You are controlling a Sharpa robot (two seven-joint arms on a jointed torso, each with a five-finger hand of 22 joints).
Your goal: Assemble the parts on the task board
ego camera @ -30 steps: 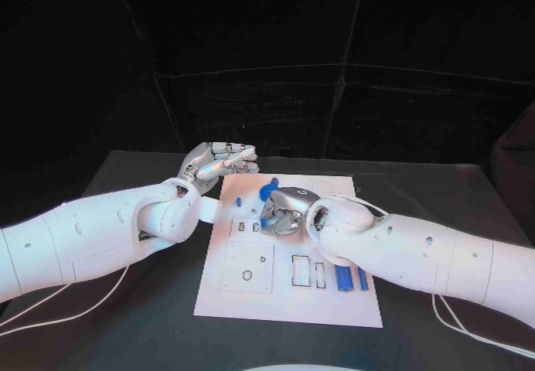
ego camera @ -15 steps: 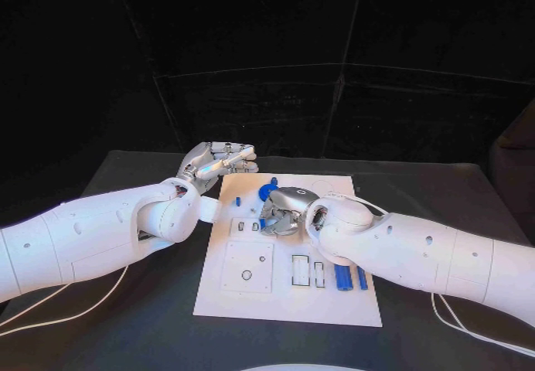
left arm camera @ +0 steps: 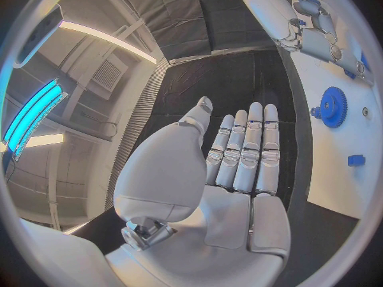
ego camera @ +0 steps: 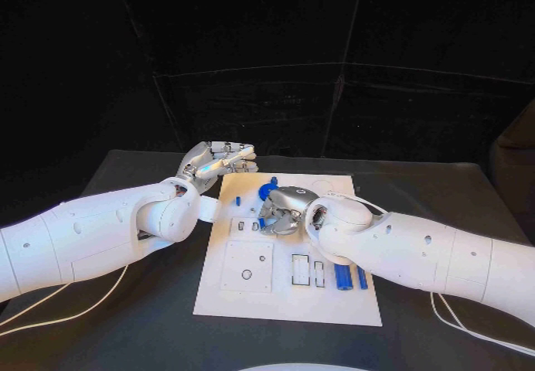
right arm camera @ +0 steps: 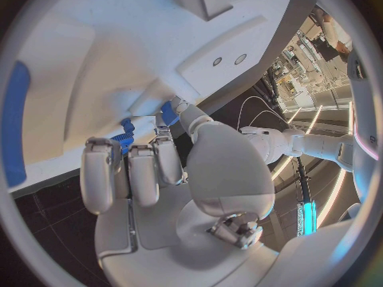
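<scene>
Nothing moved | right hand (ego camera: 285,210) curled over task board (ego camera: 285,301) | left hand (left arm camera: 239,153) flat, empty

The tabletop (ego camera: 446,193) is black, and the task board (ego camera: 292,297) on it is white with thin dark outlines of slots and small holes. The parts are blue: a toothed gear (left arm camera: 332,106), a small block (left arm camera: 356,161) and two long bars (ego camera: 350,277). Both arms are white, with the left robot hand (ego camera: 217,161) and right robot hand (ego camera: 284,209) silver.
</scene>
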